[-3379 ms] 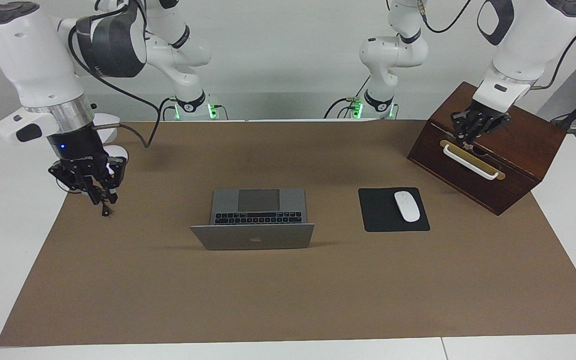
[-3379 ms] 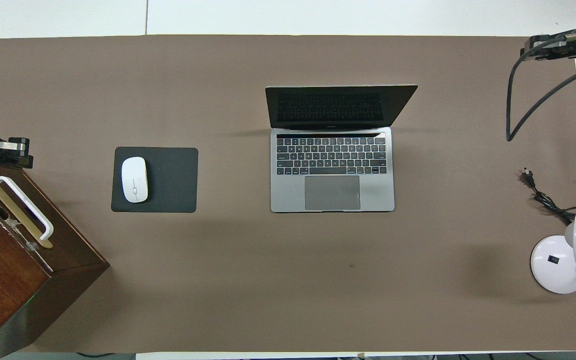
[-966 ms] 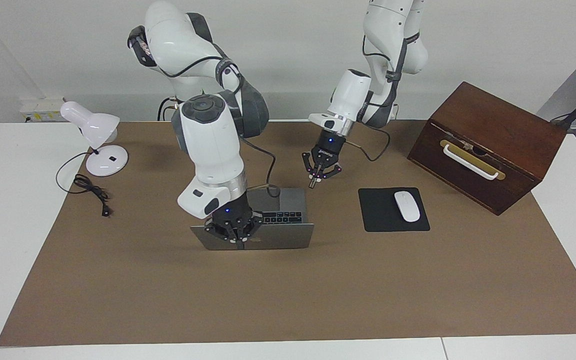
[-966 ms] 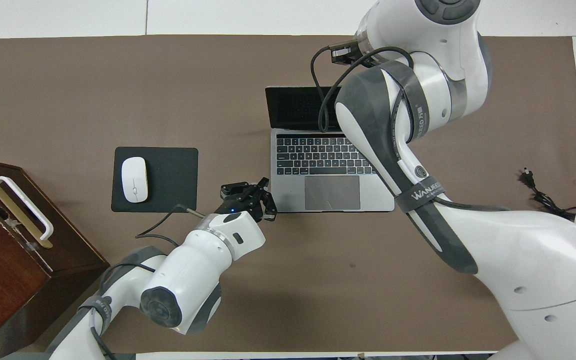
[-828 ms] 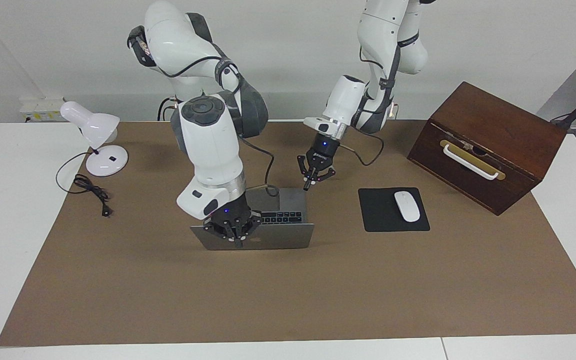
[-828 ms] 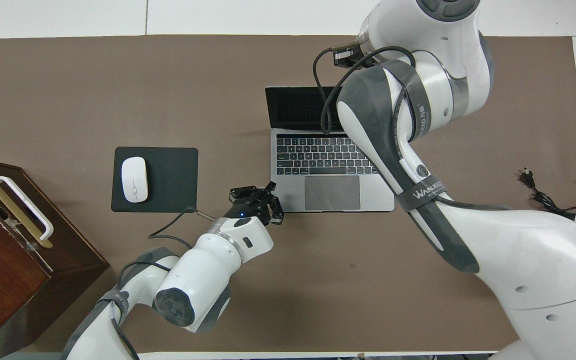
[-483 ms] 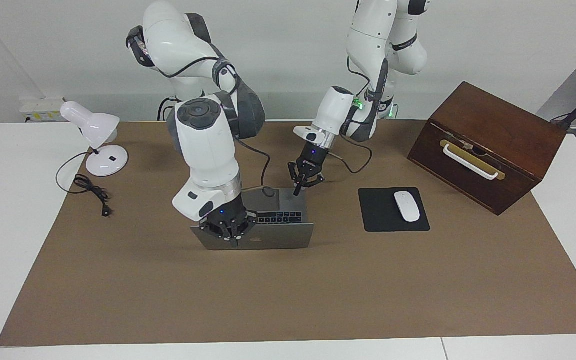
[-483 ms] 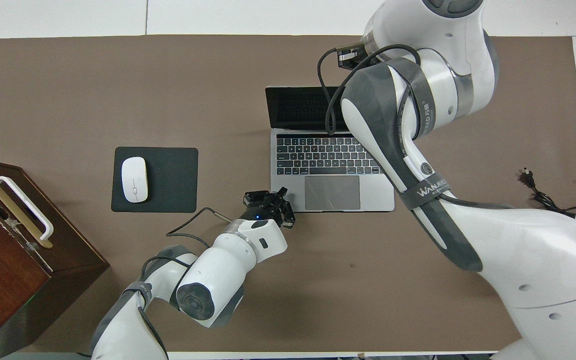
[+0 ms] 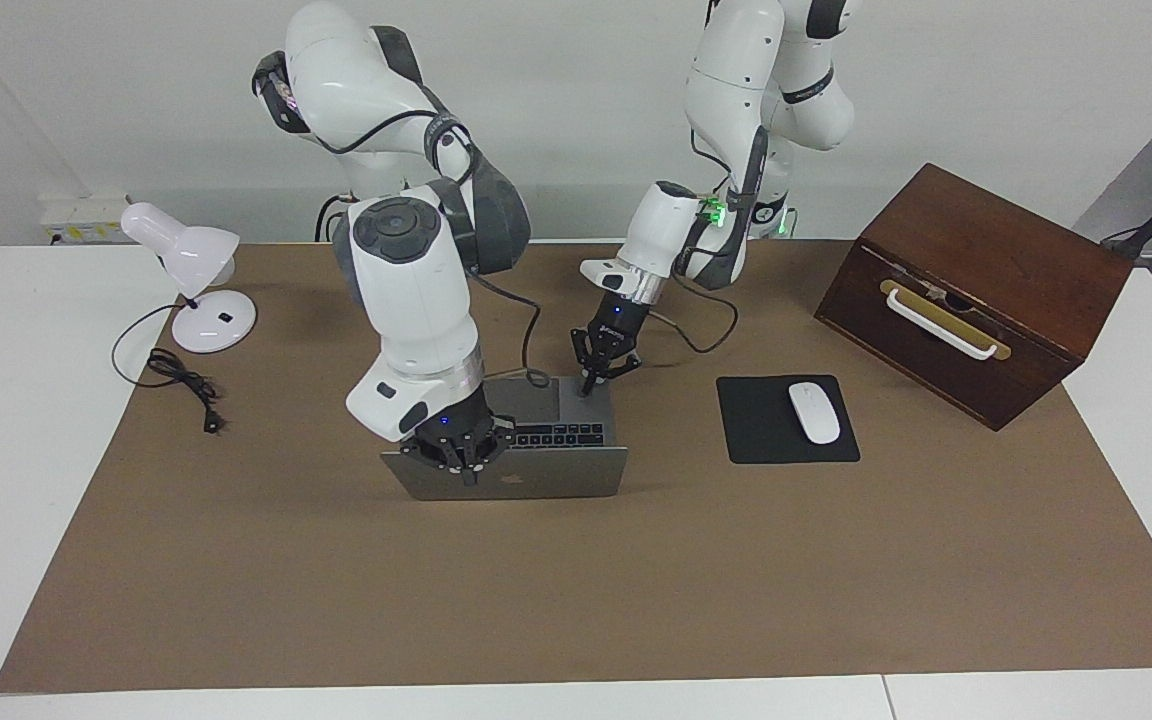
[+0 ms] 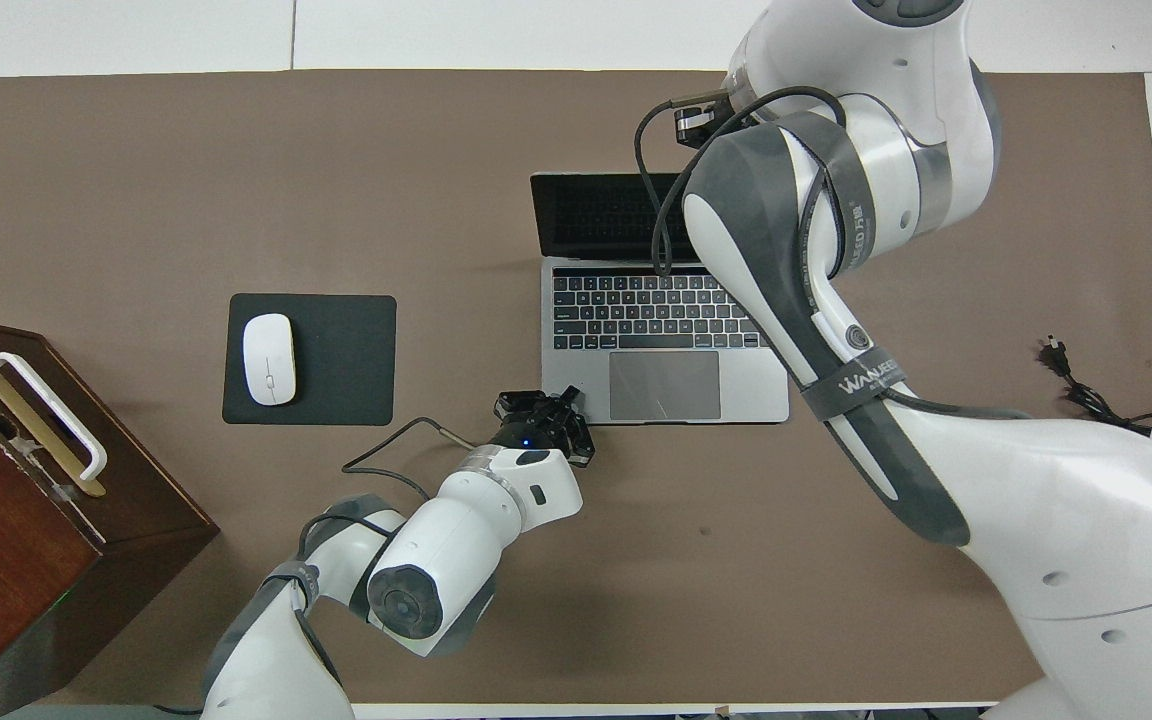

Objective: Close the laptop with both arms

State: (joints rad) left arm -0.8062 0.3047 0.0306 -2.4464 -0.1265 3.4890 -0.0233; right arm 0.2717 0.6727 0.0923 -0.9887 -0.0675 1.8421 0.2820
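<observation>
Laptop [image 9: 536, 440]: silver-grey, open, lid raised with its back toward the facing camera, standing mid-mat on the brown table cover [image 9: 576, 600], with the black mouse pad [image 9: 771, 430] and white mouse [image 9: 813, 412] beside it toward the left arm's end and the wooden box [image 9: 986, 280] farther along that way. Right gripper [image 9: 463, 470]: fingertips closed together, nothing held, at the lid's top edge; whether it touches cannot be told. Left gripper [image 9: 589, 383]: likewise pinched closed and empty, at the corner of the laptop's base nearest the robots, by the trackpad; white desk lamp [image 9: 191, 280] stands at the right arm's end.
</observation>
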